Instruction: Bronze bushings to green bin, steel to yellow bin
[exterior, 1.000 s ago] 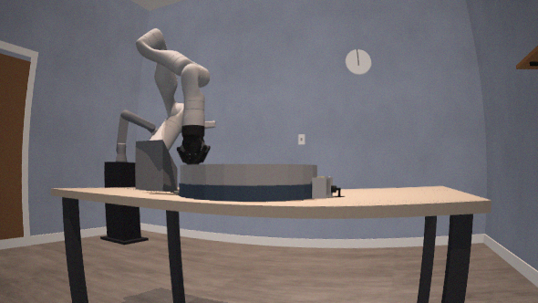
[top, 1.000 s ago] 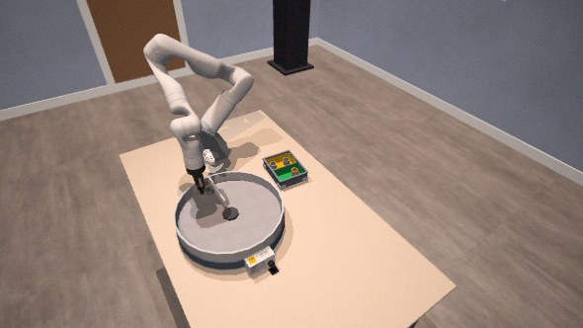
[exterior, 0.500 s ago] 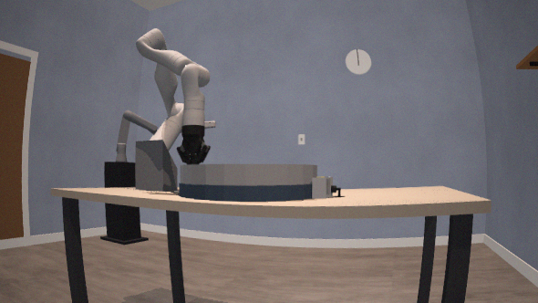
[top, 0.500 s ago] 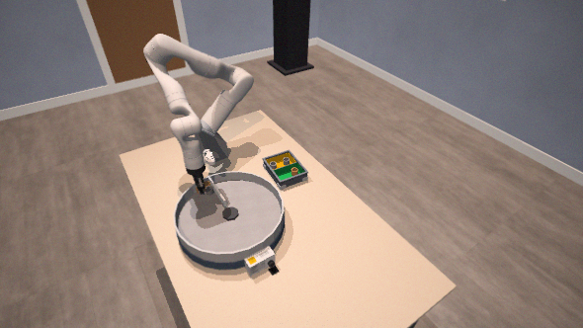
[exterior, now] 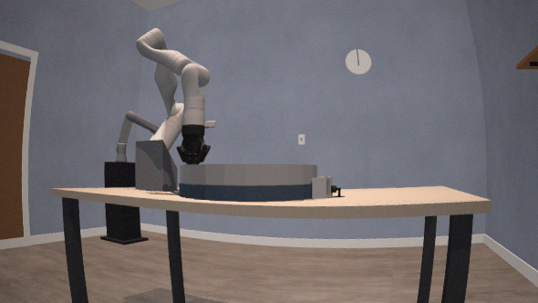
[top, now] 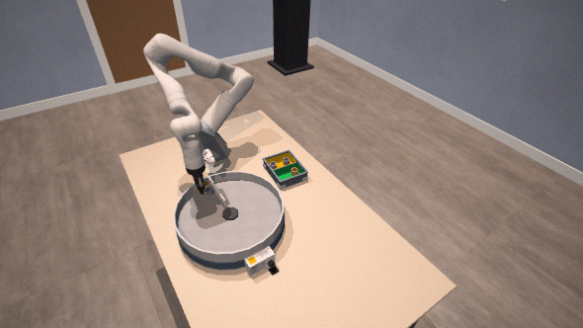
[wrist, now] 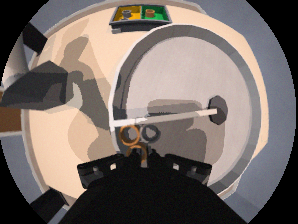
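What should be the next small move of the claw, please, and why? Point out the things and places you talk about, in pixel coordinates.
I would lift the claw (top: 202, 192) (exterior: 193, 162) (wrist: 143, 151) slowly straight up: it looks closed on the wall of a bronze bushing (wrist: 131, 148), while another bronze one (wrist: 121, 134) and a steel one (wrist: 151, 141) sit close by, so sideways motion could bump them.

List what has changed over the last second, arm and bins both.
Nothing visibly changed. The arm and gripper stayed low at the turntable, and the yellow bin and green bin look the same. I can't tell whether a bushing was gripped.
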Controlling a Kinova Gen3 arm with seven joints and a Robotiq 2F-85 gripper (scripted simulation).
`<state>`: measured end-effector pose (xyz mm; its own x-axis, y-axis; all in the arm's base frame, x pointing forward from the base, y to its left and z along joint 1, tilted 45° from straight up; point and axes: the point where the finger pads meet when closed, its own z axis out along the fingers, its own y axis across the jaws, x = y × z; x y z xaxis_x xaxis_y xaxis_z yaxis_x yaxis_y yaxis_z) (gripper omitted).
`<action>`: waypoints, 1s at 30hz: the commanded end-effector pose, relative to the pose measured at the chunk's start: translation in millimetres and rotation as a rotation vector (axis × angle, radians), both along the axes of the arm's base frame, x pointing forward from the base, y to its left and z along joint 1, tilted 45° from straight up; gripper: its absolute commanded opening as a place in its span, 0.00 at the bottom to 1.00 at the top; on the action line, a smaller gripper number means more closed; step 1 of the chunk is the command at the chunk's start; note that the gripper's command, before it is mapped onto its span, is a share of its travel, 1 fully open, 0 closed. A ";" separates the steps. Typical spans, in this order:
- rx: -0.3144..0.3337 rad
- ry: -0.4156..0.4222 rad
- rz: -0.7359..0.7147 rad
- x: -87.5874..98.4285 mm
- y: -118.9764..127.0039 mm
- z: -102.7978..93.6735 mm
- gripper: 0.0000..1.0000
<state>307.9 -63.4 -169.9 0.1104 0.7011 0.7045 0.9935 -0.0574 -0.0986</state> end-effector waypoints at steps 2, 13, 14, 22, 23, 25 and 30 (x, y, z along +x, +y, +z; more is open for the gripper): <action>0.000 0.001 -0.002 0.5 -4.5 4.2 0.00; 0.001 0.003 -0.004 0.5 -8.2 8.3 0.00; 0.001 0.003 -0.004 0.5 -8.2 8.3 0.00; 0.000 0.004 -0.004 0.6 -8.7 8.9 0.00; 0.000 0.003 -0.004 0.6 -9.4 9.5 0.00; 0.000 0.003 -0.004 0.6 -9.4 9.5 0.00; 0.000 0.003 -0.004 0.6 -10.6 10.7 0.00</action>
<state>308.0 -70.2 -162.2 0.1163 0.7003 0.7043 0.9928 -0.0609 -0.1034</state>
